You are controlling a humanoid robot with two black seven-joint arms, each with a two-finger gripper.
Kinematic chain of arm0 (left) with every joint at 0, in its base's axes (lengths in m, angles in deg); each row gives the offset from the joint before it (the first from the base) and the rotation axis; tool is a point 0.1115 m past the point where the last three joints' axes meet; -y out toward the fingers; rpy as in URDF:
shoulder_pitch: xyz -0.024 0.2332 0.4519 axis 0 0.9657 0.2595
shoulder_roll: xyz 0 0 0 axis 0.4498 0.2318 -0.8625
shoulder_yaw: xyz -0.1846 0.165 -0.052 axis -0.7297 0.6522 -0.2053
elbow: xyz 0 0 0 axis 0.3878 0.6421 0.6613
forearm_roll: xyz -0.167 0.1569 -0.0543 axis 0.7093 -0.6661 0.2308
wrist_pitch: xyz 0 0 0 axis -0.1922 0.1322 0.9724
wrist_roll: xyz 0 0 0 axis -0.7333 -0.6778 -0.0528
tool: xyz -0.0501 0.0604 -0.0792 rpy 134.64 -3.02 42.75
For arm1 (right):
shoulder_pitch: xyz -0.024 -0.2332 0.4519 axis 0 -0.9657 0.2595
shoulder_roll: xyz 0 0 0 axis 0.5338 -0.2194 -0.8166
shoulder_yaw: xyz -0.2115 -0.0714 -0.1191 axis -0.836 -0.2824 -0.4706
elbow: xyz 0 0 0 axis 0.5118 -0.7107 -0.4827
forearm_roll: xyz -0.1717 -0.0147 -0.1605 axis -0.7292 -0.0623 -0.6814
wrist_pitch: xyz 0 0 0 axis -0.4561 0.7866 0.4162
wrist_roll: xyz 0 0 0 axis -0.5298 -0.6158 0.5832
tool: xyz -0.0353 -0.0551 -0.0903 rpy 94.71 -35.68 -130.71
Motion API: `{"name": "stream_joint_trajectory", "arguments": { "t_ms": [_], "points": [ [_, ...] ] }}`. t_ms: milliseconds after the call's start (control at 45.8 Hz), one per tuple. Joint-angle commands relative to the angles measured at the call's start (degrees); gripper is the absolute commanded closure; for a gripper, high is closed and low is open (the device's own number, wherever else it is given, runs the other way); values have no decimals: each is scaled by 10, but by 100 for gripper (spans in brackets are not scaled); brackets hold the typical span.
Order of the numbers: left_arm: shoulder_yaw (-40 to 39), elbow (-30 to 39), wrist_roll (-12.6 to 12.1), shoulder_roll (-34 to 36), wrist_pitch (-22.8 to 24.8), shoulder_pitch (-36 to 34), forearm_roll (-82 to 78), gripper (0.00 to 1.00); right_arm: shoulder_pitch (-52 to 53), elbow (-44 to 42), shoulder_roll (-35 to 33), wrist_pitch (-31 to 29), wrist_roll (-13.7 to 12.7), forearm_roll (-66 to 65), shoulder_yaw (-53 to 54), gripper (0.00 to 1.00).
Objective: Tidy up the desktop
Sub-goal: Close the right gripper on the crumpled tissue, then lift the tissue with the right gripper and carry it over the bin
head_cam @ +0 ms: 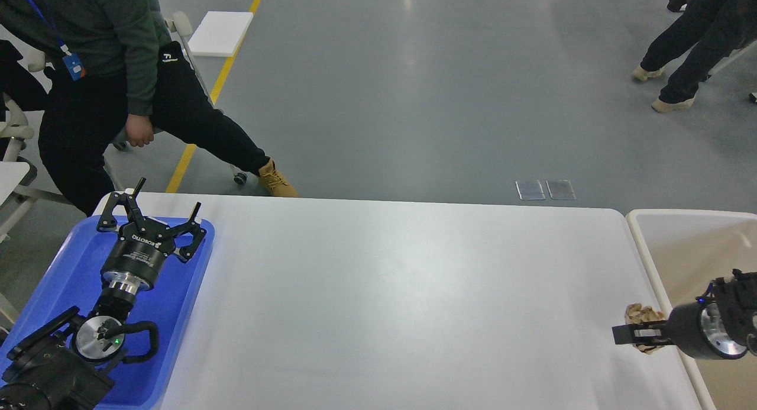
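1. Beige crumpled wad (643, 315) sits between the fingers of the right hand (628, 333), which seem closed on it, at the right edge of the desk (390, 303). If the grip is weak, the wad may fall back on the desk before it reaches the bin (641, 244) just beside.
2. Left hand (158, 212) hangs wide open and holds nothing above the blue tray (195, 280); lowering it carelessly could strike the tray.
3. A person (94, 84) sits near the far-left corner and could be hit by the arm.
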Motion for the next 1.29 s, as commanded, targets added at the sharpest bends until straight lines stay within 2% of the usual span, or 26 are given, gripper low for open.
{"name": "stream_joint_trajectory", "arguments": {
  "t_ms": [0, 131, 284, 612, 787, 962, 1180, 1268],
  "points": [
    [0, 0, 0, 0, 0, 0, 0, 1, 131, 89, -31, -39, 43, -24, -51, 100],
    [0, -1, 0, 0, 0, 0, 0, 1, 228, 131, -33, -63, 48, -22, -91, 100],
    [0, 0, 0, 0, 0, 0, 0, 1, 325, 153, -28, -124, 55, -20, -130, 100],
    [0, 0, 0, 0, 0, 0, 0, 1, 520, 162, -16, -310, 55, 42, -168, 100],
    [0, 0, 0, 0, 0, 0, 0, 1, 575, 157, -6, -374, 54, 46, -169, 100],
    [0, -1, 0, 0, 0, 0, 0, 1, 595, 153, 17, -404, 54, 52, -181, 100],
    [0, 0, 0, 0, 0, 0, 0, 1, 588, 141, 56, -400, 53, 97, -185, 100],
    [0, 0, 0, -1, 0, 0, 0, 1, 576, 111, 61, -399, 53, 115, -184, 100]
  ]
}}
